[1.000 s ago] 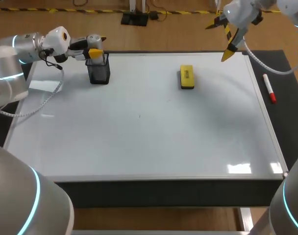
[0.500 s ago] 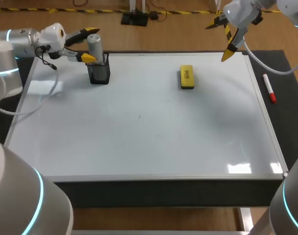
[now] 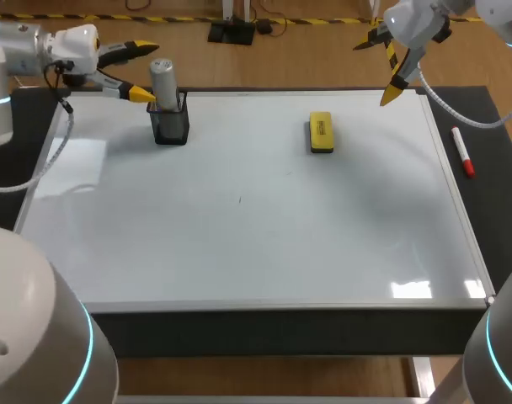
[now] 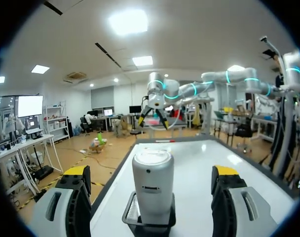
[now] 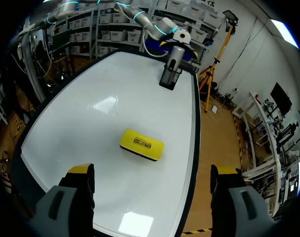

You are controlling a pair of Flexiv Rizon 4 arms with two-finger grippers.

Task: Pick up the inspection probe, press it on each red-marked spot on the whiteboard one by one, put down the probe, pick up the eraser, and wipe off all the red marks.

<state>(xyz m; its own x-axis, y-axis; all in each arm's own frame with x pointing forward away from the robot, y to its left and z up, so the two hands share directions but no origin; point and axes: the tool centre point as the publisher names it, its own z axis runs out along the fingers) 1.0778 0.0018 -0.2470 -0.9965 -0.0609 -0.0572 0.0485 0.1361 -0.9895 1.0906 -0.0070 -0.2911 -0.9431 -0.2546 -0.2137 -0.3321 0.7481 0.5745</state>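
Note:
The inspection probe [image 3: 163,79], a grey cylinder, stands upright in a black mesh holder [image 3: 170,124] at the whiteboard's far left corner. My left gripper [image 3: 144,71] is open just left of it. In the left wrist view the probe [image 4: 152,185] rises from the holder [image 4: 149,226] ahead of the spread fingers, which do not touch it. The yellow eraser [image 3: 321,132] lies flat on the far middle of the board. My right gripper [image 3: 376,69] hangs open above the far right corner, with the eraser [image 5: 141,144] below and ahead of it. No red marks show on the board.
The whiteboard [image 3: 239,244] covers nearly the whole table. A red marker [image 3: 463,153] lies on the dark mat past its right edge. A tiny dark speck [image 3: 239,199] sits near the board's middle.
My left gripper let go of the probe, opened wide and drew back to the left. The probe stays in its holder. The right arm has not moved.

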